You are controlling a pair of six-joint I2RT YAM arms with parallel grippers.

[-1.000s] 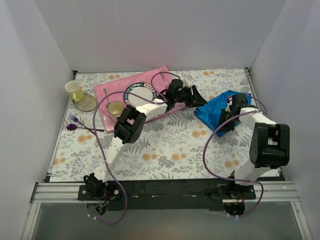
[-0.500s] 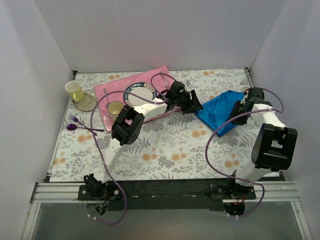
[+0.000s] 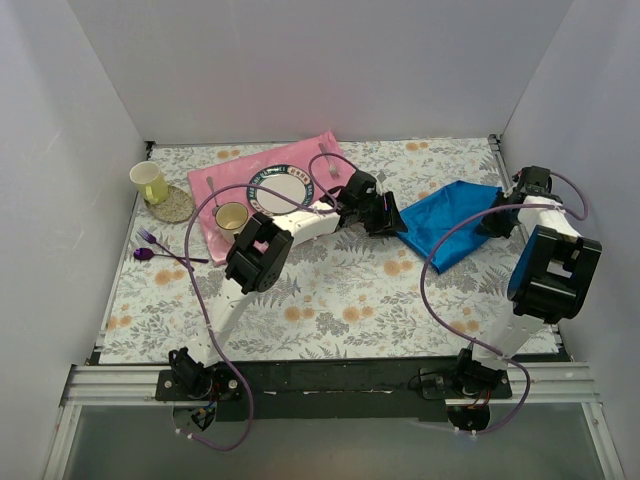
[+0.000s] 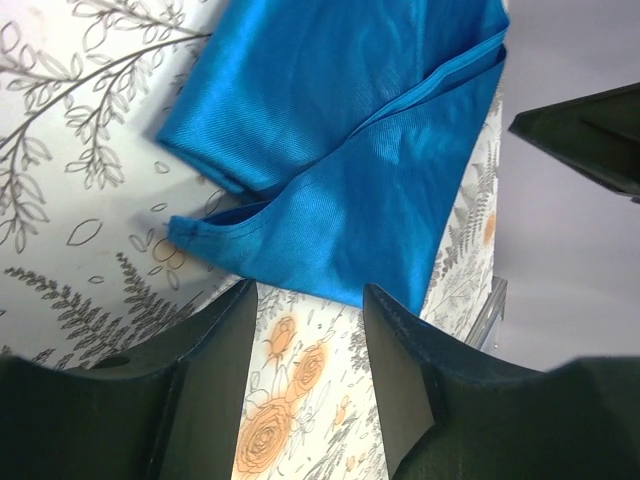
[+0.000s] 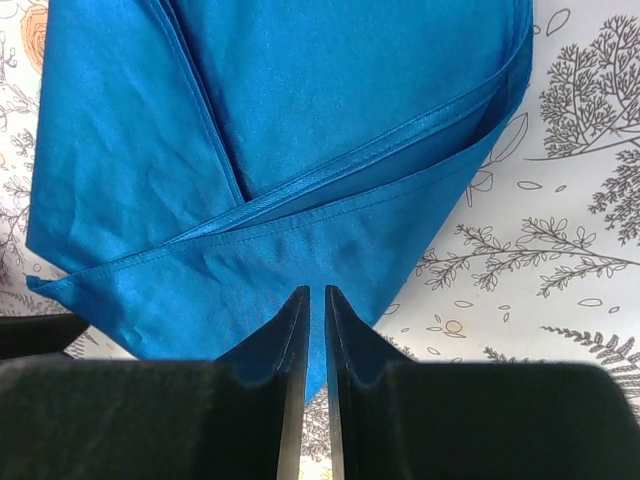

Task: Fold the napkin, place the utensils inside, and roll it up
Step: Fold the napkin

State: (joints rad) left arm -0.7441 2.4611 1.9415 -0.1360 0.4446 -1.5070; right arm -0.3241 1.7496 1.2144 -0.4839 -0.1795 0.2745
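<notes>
Room: a white-walled enclosure (image 3: 320, 70) is seen on three sides of the work area.
Surface: a flower-printed tabletop (image 3: 340, 290) is spread beneath both arms.
Napkin: the bright royal-blue soft cloth napkin (image 3: 450, 215) is laid between the two grippers, loosely folded in overlapping layers.
Left gripper: the black two-finger left gripper (image 4: 308, 295) is parted, and a hemmed napkin edge lies at its mouth, unpinched.
Right gripper: the black two-finger right gripper (image 5: 317, 292) is closed to a slit above the napkin, empty.
Handling: the cloth is judged light, limp and sheeny, so probably slippery. Its layers may slide over each other. A firm pinch at a hemmed corner is advised.
</notes>
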